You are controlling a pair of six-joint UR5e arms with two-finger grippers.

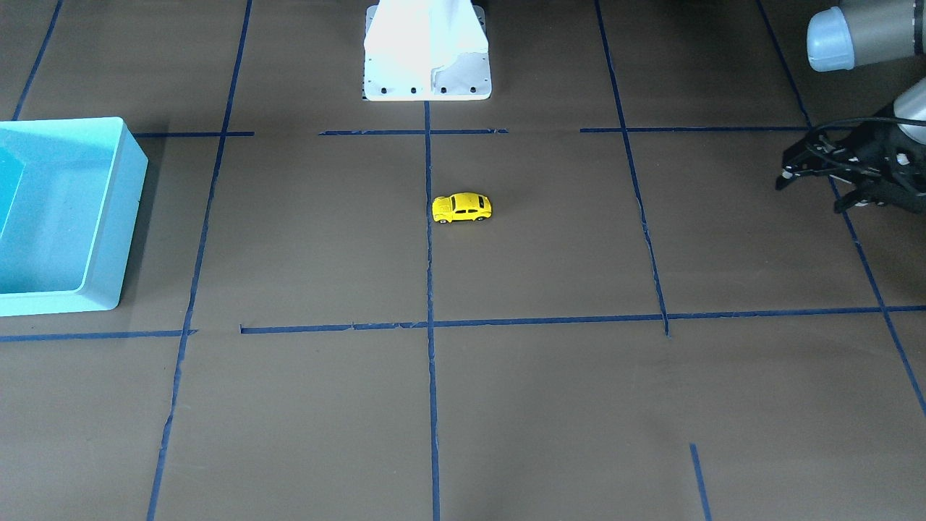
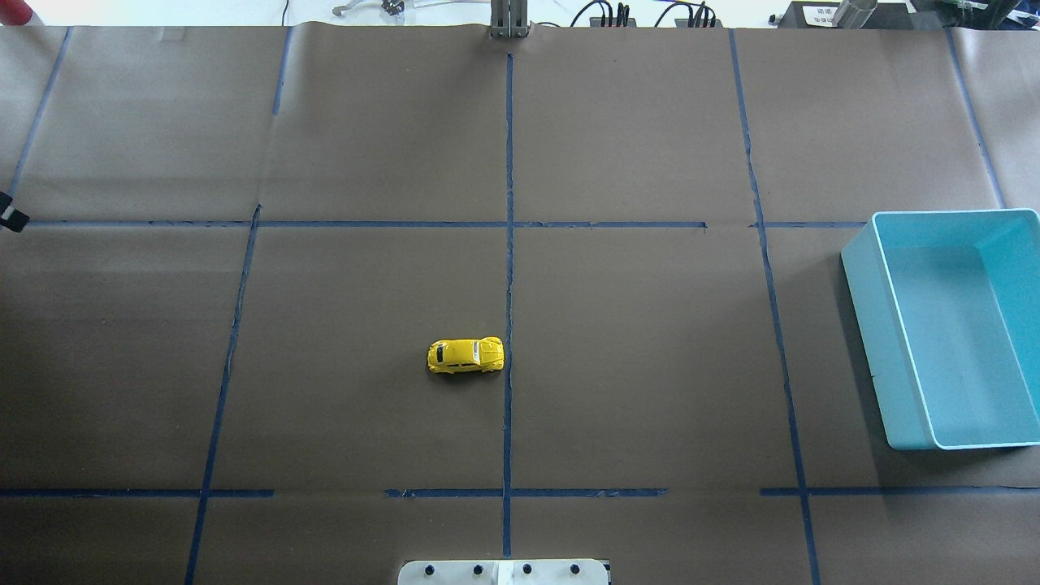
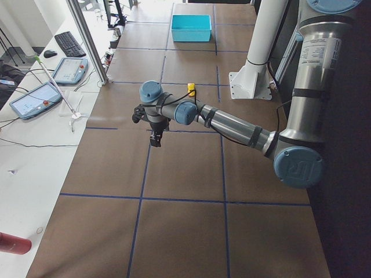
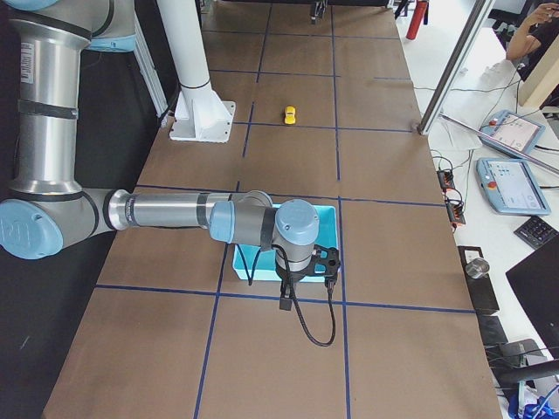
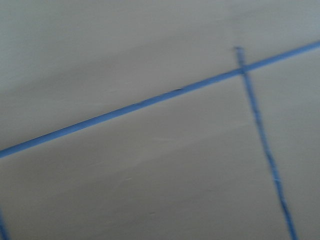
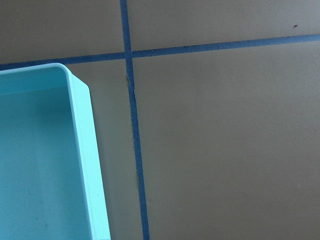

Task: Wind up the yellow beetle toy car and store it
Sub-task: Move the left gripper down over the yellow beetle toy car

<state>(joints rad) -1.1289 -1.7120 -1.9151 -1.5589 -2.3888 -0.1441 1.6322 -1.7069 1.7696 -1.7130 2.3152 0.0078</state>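
The yellow beetle toy car [image 1: 463,208] stands on its wheels on the brown table, near the middle and beside a blue tape line. It also shows in the overhead view [image 2: 465,355] and small in both side views [image 3: 191,88] [image 4: 289,113]. My left gripper [image 1: 810,194] hovers far off to the car's side, fingers spread apart and empty; its tip [image 2: 8,215] just shows at the overhead view's left edge. My right gripper [image 4: 325,262] hangs over the near corner of the teal bin. It shows only in the right side view, so I cannot tell whether it is open or shut.
An empty teal bin [image 2: 869,325] stands at the table's right end, also in the front view [image 1: 108,217] and right wrist view [image 6: 85,150]. The white robot base [image 1: 427,72] stands behind the car. Blue tape lines grid the table. The left wrist view shows blurred table only.
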